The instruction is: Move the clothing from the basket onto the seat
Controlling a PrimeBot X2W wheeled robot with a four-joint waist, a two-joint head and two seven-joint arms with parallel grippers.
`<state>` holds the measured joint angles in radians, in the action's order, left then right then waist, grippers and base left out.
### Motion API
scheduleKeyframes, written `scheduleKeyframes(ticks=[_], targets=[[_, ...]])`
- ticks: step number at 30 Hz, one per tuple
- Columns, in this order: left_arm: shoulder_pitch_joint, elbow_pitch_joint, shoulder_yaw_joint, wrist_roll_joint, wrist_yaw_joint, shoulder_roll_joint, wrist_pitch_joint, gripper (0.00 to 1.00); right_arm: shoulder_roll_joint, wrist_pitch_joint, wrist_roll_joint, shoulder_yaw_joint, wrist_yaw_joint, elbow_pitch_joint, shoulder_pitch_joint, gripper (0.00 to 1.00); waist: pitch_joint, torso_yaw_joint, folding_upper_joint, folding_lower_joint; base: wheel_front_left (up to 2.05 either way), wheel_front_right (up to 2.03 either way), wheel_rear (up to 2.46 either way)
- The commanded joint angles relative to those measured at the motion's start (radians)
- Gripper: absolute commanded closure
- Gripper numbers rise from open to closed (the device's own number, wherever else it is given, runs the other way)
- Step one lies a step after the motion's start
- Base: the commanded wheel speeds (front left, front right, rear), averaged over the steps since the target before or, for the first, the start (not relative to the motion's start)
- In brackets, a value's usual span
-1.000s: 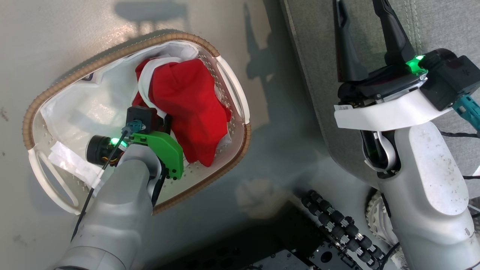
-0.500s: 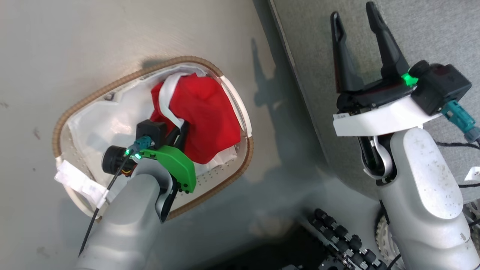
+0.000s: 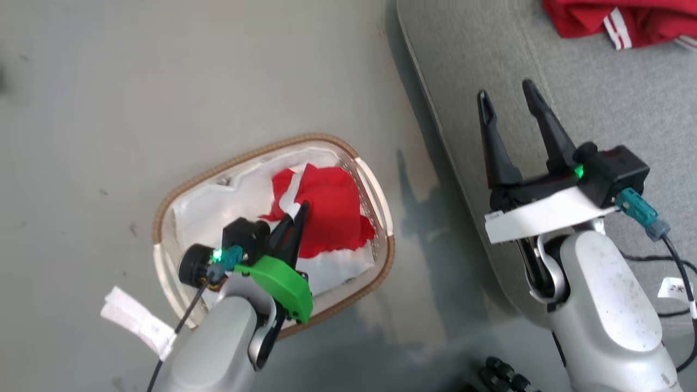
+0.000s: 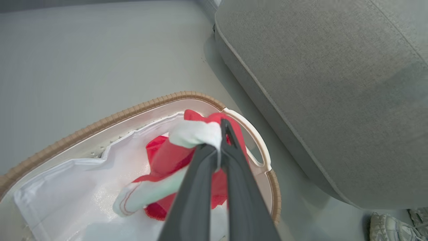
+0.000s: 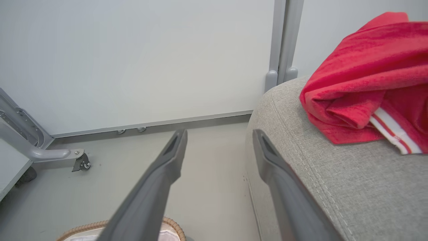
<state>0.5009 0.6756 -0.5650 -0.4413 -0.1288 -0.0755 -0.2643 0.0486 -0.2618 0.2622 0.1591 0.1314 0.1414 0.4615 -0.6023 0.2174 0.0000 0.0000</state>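
Note:
On the grey floor stands the white basket point(image 3: 218, 169) with its brown rim, a white liner inside. A red piece of clothing point(image 3: 332, 218) lies bunched in the basket's right half. My left gripper point(image 3: 300, 209) is over the basket, shut on the garment's white trim point(image 4: 195, 134), and the fabric hangs from the tips. The grey seat point(image 3: 599, 109) runs along the right. My right gripper point(image 3: 509, 100) hovers open over the seat's left edge, nothing between its fingers. A second red garment point(image 5: 367, 77) with white stripes lies on the seat's far part point(image 3: 615, 19).
A shoe point(image 4: 394, 227) rests on the floor beside the seat. A metal frame leg with a caster point(image 5: 80, 162) stands by the white wall. Black rollers of my base point(image 3: 501, 375) show at the bottom edge. Open floor lies between basket and seat.
The head camera has risen, so the basket looks smaller and the garment on the seat has come into view. My left gripper has closed on the white trim and lifted it.

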Motion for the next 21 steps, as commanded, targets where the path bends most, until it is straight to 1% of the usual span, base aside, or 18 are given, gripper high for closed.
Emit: scheduleKeyframes(ticks=[1,12,21], targets=[[-0.033,-0.025,0.010,0.010,-0.003,0.007,0.000,1.00,0.005,-0.004,-0.005,-0.010,-0.001,0.009,-0.030,0.00,0.128,-0.084,0.0000,0.0000,0.00,0.00,0.00],[-0.153,-0.271,0.098,0.078,-0.003,0.017,0.000,1.00,0.005,-0.004,-0.025,-0.019,-0.001,0.052,-0.138,0.00,0.290,-0.146,0.0000,0.0000,0.00,0.00,0.00],[-0.173,-0.493,0.134,0.101,-0.003,0.022,0.000,1.00,0.004,-0.004,-0.031,-0.040,-0.001,0.071,-0.220,0.00,0.407,-0.181,0.0000,0.0000,0.00,0.00,0.00]])
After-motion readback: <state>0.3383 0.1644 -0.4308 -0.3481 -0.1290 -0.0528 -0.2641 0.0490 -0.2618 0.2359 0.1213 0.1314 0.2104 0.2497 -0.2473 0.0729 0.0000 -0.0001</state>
